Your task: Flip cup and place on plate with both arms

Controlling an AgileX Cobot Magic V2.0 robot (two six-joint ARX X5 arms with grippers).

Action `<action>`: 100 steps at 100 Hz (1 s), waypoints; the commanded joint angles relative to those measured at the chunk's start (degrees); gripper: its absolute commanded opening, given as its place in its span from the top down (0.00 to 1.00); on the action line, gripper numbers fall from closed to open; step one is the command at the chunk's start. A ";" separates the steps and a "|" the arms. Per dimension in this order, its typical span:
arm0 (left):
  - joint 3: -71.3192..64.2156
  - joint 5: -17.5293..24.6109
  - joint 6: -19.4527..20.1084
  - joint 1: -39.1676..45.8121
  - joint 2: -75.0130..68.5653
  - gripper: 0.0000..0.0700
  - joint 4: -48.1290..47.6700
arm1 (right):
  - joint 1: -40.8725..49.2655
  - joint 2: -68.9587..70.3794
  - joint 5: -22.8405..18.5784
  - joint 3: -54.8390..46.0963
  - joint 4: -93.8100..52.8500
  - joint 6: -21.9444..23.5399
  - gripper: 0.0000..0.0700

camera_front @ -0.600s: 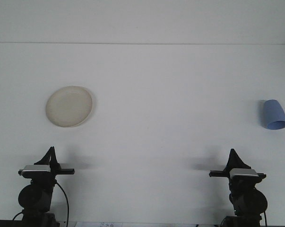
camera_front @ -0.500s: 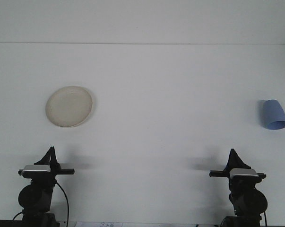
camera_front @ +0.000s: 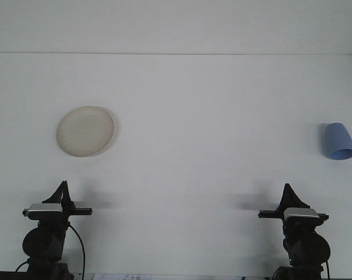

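A cream round plate (camera_front: pixel 86 130) lies flat on the white table at the left. Far to the right, near the frame's edge, a blue cup (camera_front: pixel 338 140) seems to lie on its side, with its wide mouth toward the near edge and its narrow base pointing away. My left gripper (camera_front: pixel 63 186) sits low at the near left, well short of the plate, its fingers together in a single point. At the near right my right gripper (camera_front: pixel 288 189) stands the same way, shut and holding nothing, below and left of the cup.
The white table (camera_front: pixel 199 116) runs back to a straight far edge against a pale wall. A black cable (camera_front: pixel 79 245) loops beside the left arm's base. Some paper shows at the bottom edge between the arms.
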 commanded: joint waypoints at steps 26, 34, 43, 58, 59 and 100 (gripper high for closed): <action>-1.11 -0.17 -0.17 0.11 -0.04 0.98 0.68 | -0.11 -0.07 -0.55 -0.09 4.22 3.32 0.99; -1.11 -0.17 -0.17 0.11 -0.04 0.98 0.66 | -0.11 -0.07 -0.26 -0.09 5.22 3.30 0.99; -1.11 -0.17 -0.17 0.11 -0.04 0.98 0.66 | -0.11 -0.07 -0.33 -0.09 6.08 3.63 0.99; -1.11 -0.17 -0.17 0.11 -0.04 0.98 0.68 | -0.09 -0.07 -4.48 -0.09 5.86 12.09 0.99; -1.11 -0.17 -0.17 0.11 -0.04 0.98 0.68 | -0.09 -0.07 -4.59 -0.09 5.88 12.24 0.99; -1.11 -0.17 -0.17 0.11 -0.04 0.98 0.66 | -0.11 3.43 2.93 12.87 -4.28 20.50 0.99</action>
